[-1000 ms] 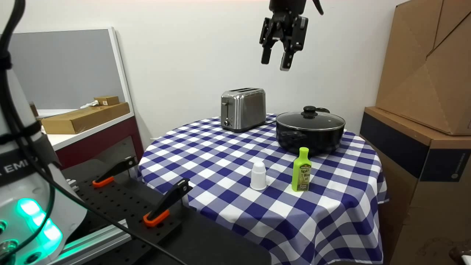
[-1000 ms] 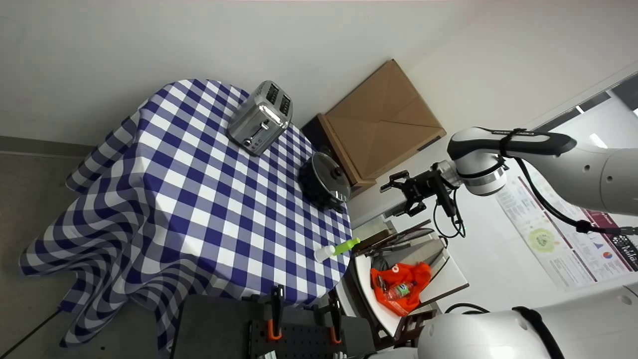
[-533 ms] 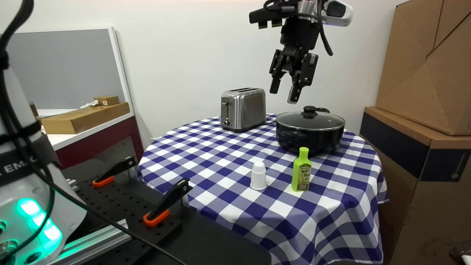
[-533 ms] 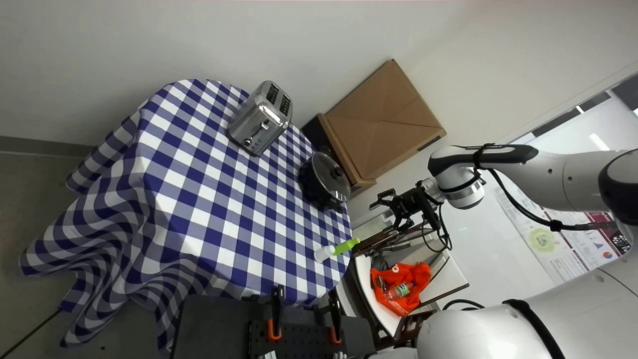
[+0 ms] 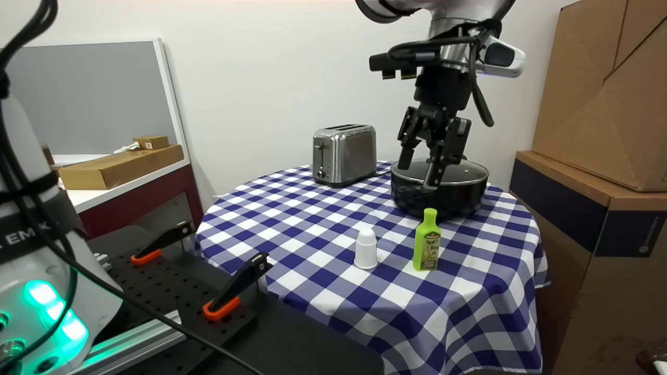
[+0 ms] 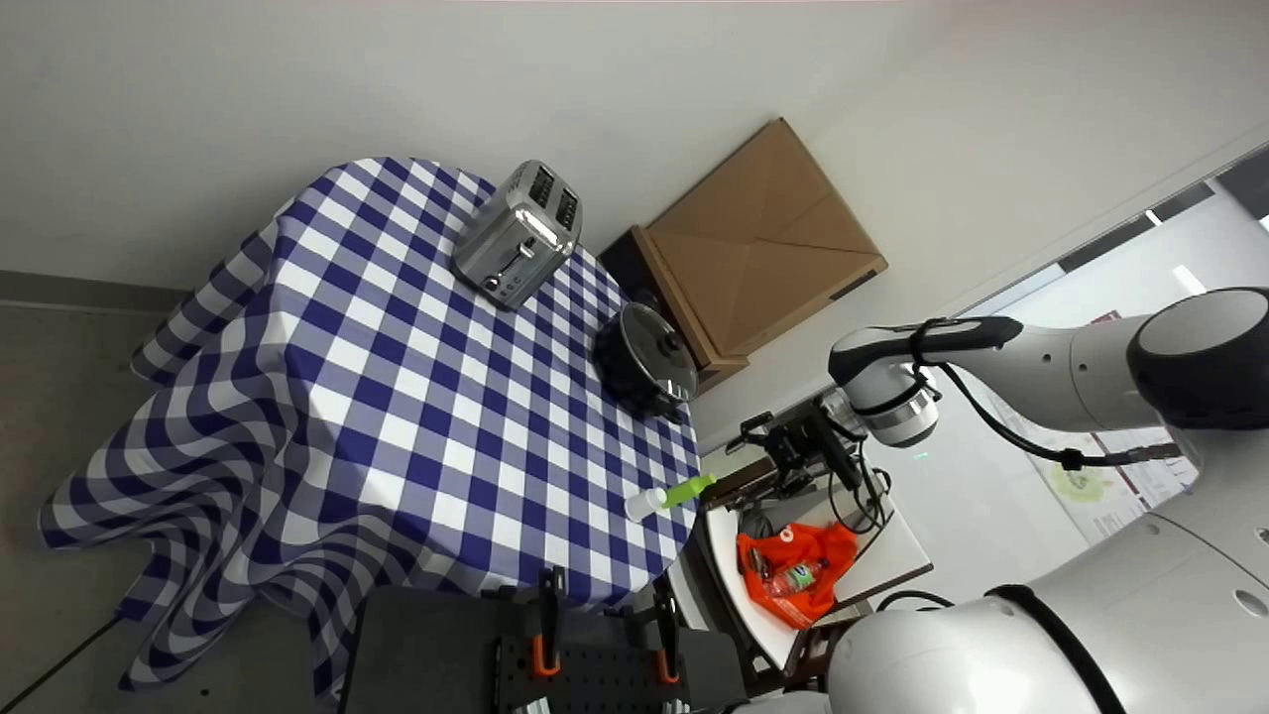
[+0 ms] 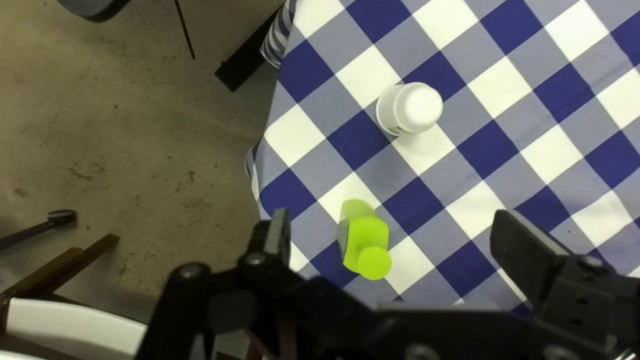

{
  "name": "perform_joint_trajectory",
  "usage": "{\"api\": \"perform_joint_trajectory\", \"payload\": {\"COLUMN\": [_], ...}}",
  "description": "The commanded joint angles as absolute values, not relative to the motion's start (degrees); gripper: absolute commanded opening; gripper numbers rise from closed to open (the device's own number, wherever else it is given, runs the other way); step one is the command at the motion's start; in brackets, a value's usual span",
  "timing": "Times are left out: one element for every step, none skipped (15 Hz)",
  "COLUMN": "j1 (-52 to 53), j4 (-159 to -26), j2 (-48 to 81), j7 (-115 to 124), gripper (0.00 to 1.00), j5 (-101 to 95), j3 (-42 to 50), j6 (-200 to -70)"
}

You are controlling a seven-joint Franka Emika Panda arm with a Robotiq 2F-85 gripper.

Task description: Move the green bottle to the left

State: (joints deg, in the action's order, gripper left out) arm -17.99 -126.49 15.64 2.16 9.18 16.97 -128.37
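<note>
The green bottle (image 5: 427,242) stood upright on the checked tablecloth (image 5: 292,229), lower right of centre in an exterior view, with the white bottle (image 5: 366,250) near it toward frame left. The gripper (image 5: 419,173) hung higher, at upper right of centre, its fingers (image 5: 407,156) spread well apart and holding nothing. The task was judged to be at the approach: the grasp, the shift to the left and the release all appeared to remain. The wrist view, directed downward, placed the bottle's cap (image 7: 374,263) between the fingers, nearer the one at frame left, a relation not clear from either exterior view. Conversely, the clearance of fingers above cap could be read in an exterior view but not from overhead. The black pot (image 5: 451,200) and the toaster (image 5: 344,156) appeared in both exterior views and were absent from the wrist view. Only an exterior view showed the orange bag (image 6: 803,565), lower right; there the white bottle partly covered the green bottle.
</note>
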Motion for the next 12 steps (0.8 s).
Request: {"api": "perform_joint_trajectory", "payload": {"j1": [-18.1, -18.1, -18.0, -17.9, -17.7, -17.6, -17.5, -17.5, -17.5, -17.5, -17.4, -17.4], "j4": [-125.5, -125.2, -125.0, -124.6, -124.3, -123.8, -123.4, -122.9, -122.5, -122.0, -121.5, -121.1], "j2": [18.5, 19.4, 20.0, 20.8, 21.5, 22.2, 22.8, 23.5, 24.1, 24.7, 25.3, 25.8], "j7": [3.1, 3.0, 3.0, 3.0, 3.2, 3.2, 3.1, 3.1, 3.1, 3.2, 3.2, 3.2], "gripper": [1.00, 1.00, 1.00, 1.00, 1.00, 1.00, 1.00, 1.00, 1.00, 1.00, 1.00, 1.00], "j5": [7.6, 7.5, 7.4, 7.2, 7.0, 6.9, 6.9, 6.9, 6.9, 6.9, 6.9, 6.9], "j3": [17.1, 17.0, 16.8, 16.7, 16.5, 16.4, 16.2, 16.1, 15.9, 15.8, 15.7, 15.6], "j6": [-132.5, -133.4, -134.1, -134.8, -135.4, -135.8, -136.1, -136.5, -136.7, -136.9, -137.0, -137.1]}}
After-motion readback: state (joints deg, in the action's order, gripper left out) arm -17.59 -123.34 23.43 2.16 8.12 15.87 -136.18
